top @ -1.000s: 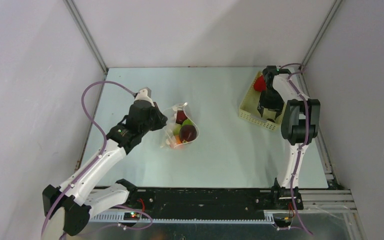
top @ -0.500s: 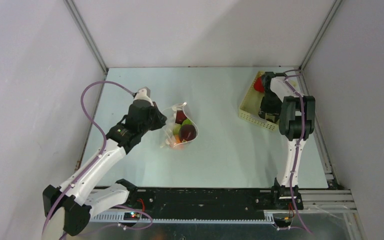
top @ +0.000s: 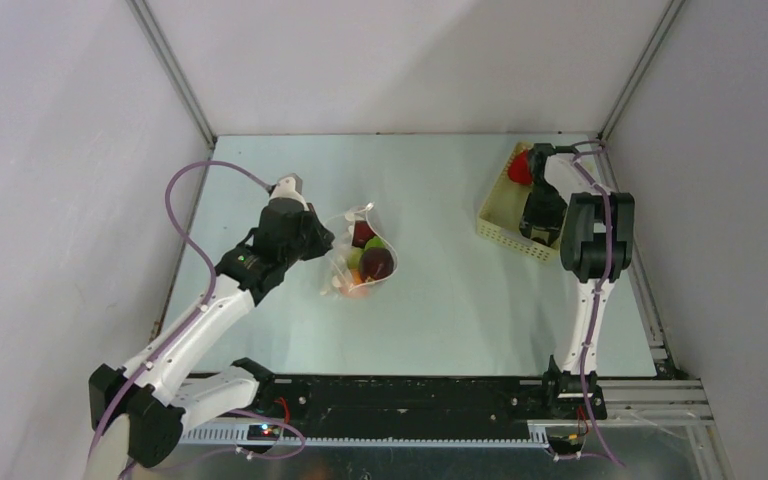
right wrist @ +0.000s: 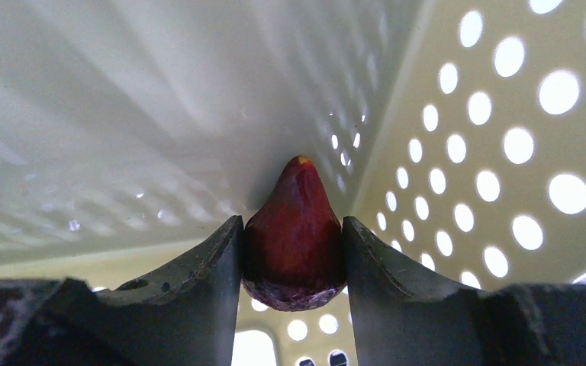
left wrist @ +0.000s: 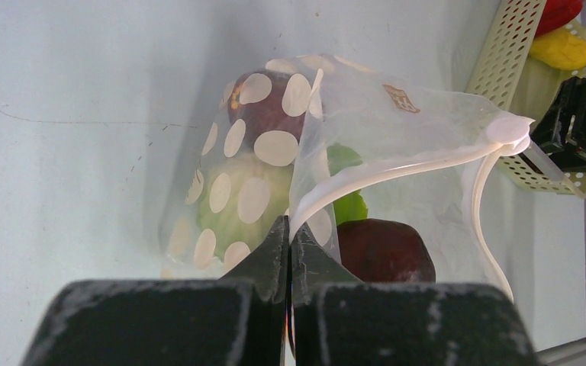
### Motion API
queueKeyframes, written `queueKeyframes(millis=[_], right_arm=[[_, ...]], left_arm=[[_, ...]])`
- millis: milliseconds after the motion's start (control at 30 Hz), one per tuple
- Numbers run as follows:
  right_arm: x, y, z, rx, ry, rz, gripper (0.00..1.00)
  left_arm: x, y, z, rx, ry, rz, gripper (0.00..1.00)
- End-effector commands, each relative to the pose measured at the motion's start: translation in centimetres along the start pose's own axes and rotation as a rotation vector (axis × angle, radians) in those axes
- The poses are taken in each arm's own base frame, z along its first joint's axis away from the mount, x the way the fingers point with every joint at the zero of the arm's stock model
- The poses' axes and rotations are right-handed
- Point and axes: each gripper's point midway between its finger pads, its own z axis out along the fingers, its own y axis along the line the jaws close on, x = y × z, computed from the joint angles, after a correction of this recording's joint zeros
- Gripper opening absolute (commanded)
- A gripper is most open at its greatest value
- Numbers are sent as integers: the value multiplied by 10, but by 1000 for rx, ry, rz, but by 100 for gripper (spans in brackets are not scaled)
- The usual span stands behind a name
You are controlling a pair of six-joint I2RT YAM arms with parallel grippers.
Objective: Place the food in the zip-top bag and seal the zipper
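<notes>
The zip-top bag (top: 360, 255) lies mid-table with its mouth open, holding green, dark maroon (top: 377, 264), red and orange food. My left gripper (top: 322, 240) is shut on the bag's whitish zipper strip (left wrist: 397, 171); the left wrist view shows the pinch (left wrist: 290, 229) at the mouth edge and the maroon piece (left wrist: 385, 252) inside. My right gripper (top: 538, 225) is down in the pale yellow basket (top: 505, 215) and shut on a dark red, pear-shaped food piece (right wrist: 294, 232). A red piece (top: 520, 168) lies at the basket's far end.
The basket stands at the back right corner near the right wall rail. In the left wrist view a yellow piece (left wrist: 561, 49) and a red piece (left wrist: 557, 11) sit in it. The enclosure walls close in on three sides.
The right arm has shifted slightly inside the basket, lowering toward its near end. The left arm and the bag have stayed put.
</notes>
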Motion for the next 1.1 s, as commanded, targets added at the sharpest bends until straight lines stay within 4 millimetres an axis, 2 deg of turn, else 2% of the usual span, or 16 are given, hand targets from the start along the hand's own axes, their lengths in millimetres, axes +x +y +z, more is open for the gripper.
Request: queueKeyframes(millis=[0, 100, 200, 400, 500, 600, 700, 767, 800, 833, 867, 900, 967, 1000, 1033, 1067], right_arm=[[-13, 8, -28, -109, -87, 30, 0], [-27, 7, -51, -137, -173, 60, 0], [-43, -8, -74, -152, -252, 103, 0], [-59, -20, -117, -197, -411, 159, 0], [-59, -11, -144, -305, -487, 145, 0], [-47, 11, -188, -510, -600, 59, 0], [-10, 55, -238, -738, -659, -97, 0], [30, 88, -287, -892, -741, -228, 0], [45, 98, -290, -930, -738, -267, 0], [60, 109, -302, -987, -742, -311, 0], [85, 127, -315, -1058, -752, -369, 0], [98, 135, -324, -1103, -759, -396, 0], [144, 169, -357, -1240, -790, -497, 0], [151, 177, -360, -1252, -797, -503, 0], [169, 193, -371, -1304, -793, -535, 0], [174, 201, -374, -1311, -798, -533, 0]], left_arm=[[-10, -6, 1, 29, -32, 17, 0], [-10, -6, 1, 28, -31, 15, 0], [-10, -6, 1, 32, -32, 14, 0], [-10, -8, 0, 40, -30, 6, 0], [-10, -8, -2, 40, -32, 5, 0], [-13, -9, -4, 46, -42, 2, 0], [-15, -10, -7, 50, -49, 0, 0], [-17, -11, -9, 57, -54, -2, 0], [-17, -12, -10, 58, -53, -2, 0], [-17, -12, -10, 59, -52, -2, 0], [-17, -13, -11, 62, -50, -5, 0], [-17, -13, -12, 65, -49, -6, 0], [-17, -15, -13, 76, -47, -10, 0], [-18, -16, -14, 81, -48, -11, 0], [-18, -18, -16, 88, -49, -11, 0], [-20, -19, -17, 91, -51, -11, 0]])
